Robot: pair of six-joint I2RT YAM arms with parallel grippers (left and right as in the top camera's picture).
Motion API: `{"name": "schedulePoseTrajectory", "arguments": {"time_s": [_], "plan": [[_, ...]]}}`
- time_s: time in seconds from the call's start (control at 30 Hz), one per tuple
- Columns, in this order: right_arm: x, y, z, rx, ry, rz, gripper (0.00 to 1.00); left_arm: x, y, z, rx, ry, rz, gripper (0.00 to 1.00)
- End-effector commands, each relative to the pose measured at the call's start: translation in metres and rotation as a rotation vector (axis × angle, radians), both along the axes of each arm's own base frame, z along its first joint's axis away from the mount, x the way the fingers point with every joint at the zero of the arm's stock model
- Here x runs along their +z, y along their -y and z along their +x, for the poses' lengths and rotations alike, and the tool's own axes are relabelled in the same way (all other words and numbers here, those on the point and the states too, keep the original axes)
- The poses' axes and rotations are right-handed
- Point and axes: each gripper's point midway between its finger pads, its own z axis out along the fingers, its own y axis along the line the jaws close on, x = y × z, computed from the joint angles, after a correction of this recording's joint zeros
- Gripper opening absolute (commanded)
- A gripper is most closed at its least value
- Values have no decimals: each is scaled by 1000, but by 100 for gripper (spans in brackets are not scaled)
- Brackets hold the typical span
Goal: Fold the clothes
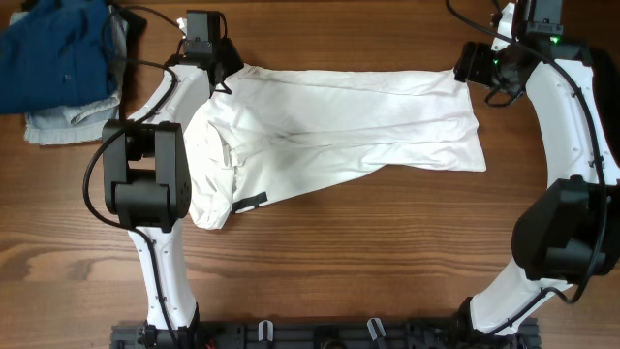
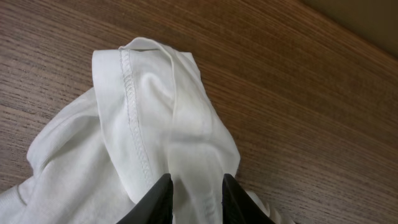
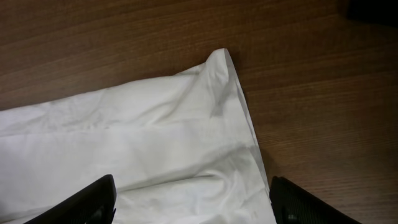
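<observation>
Overhead view: a white T-shirt (image 1: 368,126) lies spread lengthwise across the middle of the wooden desk (image 1: 387,252), between the two arms. Its right half is fairly flat. Its left half is bunched and doubled over, with a small black strip (image 1: 250,203) showing near the lower edge. No lettering is visible, so the printed side probably faces down. The left gripper (image 1: 225,78) sits at the shirt's far left corner and the right gripper (image 1: 475,68) at its far right corner, a placement that suits pulling the far edge taut between them. A pile of other garments (image 1: 53,48), dark blue on top of pale cloth, sits apart in the far left corner of the desk.

Left wrist view: the left gripper (image 2: 196,200) is partly open over the T-shirt (image 2: 137,124), its two black fingers apart at a gathered fold, not yet pinching it. A stitched hem curls up and away from the fingers, over bare desk (image 2: 311,93).

Right wrist view: the right gripper (image 3: 193,208) is open, its fingers wide apart on either side of the T-shirt (image 3: 155,124) and holding nothing. The shirt's corner points away across the desk (image 3: 124,37). The gripper looks lined up to take this corner, a step not yet done.
</observation>
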Motion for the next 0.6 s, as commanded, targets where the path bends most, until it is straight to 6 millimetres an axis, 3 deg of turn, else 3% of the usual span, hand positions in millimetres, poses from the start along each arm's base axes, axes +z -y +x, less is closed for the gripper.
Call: {"name": "schedulePoseTrajectory", "arguments": {"time_s": [0.0, 0.17, 0.33, 0.43, 0.57], "plan": [[-3, 0, 1, -5, -7, -9, 80, -9, -2, 1, 21, -10, 1, 26], [-4, 0, 0, -4, -12, -9, 80, -32, -3, -6, 21, -67, 7, 34], [-8, 0, -3, 6, -30, -12, 80, -35, -3, -10, 22, -87, 10, 40], [-10, 0, -3, 6, -34, -12, 80, -34, -3, -9, 21, -82, 9, 34], [-9, 0, -2, 6, -28, -12, 80, -32, -3, -6, 22, -68, 7, 8]]}}
